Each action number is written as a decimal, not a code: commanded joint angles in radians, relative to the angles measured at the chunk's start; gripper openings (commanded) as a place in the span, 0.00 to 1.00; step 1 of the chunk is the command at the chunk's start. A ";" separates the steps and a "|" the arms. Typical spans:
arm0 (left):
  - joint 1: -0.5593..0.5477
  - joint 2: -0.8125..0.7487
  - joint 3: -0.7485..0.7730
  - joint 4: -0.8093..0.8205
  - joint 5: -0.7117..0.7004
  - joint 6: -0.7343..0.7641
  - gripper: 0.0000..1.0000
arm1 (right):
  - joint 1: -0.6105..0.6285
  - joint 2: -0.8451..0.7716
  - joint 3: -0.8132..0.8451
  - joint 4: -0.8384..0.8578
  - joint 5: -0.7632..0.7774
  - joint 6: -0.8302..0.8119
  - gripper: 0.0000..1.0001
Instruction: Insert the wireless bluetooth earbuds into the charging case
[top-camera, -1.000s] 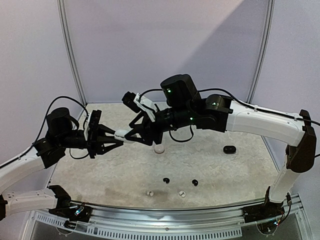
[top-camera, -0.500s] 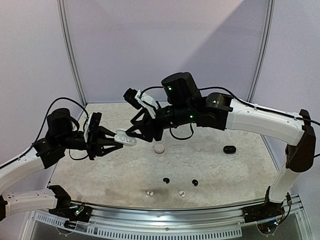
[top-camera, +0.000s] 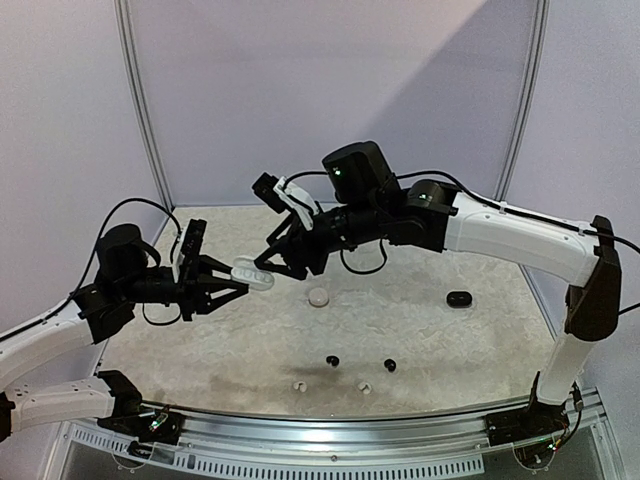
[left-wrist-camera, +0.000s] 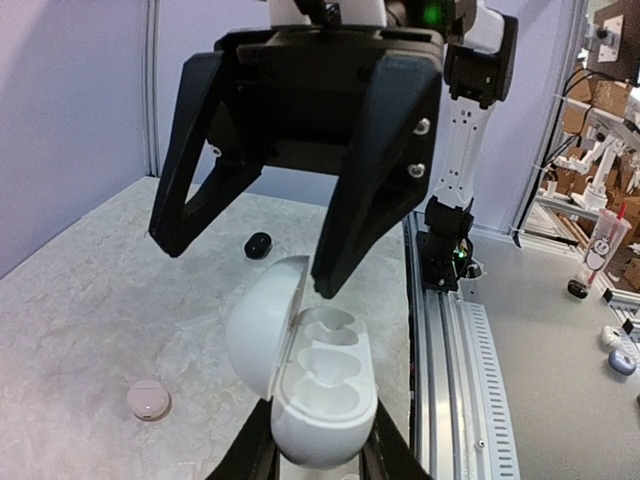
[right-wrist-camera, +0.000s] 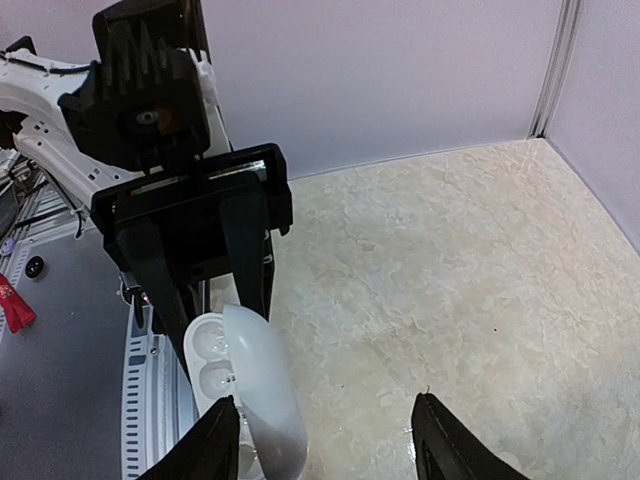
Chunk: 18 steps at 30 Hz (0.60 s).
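Top external, raised left pincer clamped on open case, right pincer spread wide facing it

My left arm reaches from its base at the lower left up and inward. The forearm is roughly level and the wrist points right, toward the middle. My left gripper is clamped tight on the base of the open charging case, held in the air. My right arm rises from the lower right, bends at the elbow and stretches far to the left. My right gripper faces the left one, fingers spread apart, with one fingertip right at the case's raised lid.
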 joint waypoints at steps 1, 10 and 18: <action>0.004 0.010 -0.019 0.050 -0.016 -0.077 0.00 | -0.010 0.017 0.027 0.008 -0.065 0.009 0.62; 0.013 -0.002 -0.036 0.047 -0.052 -0.095 0.00 | -0.094 -0.039 0.022 -0.009 -0.030 0.148 0.62; 0.027 -0.028 -0.065 0.055 -0.064 -0.090 0.00 | -0.162 -0.133 -0.193 -0.291 0.160 0.350 0.38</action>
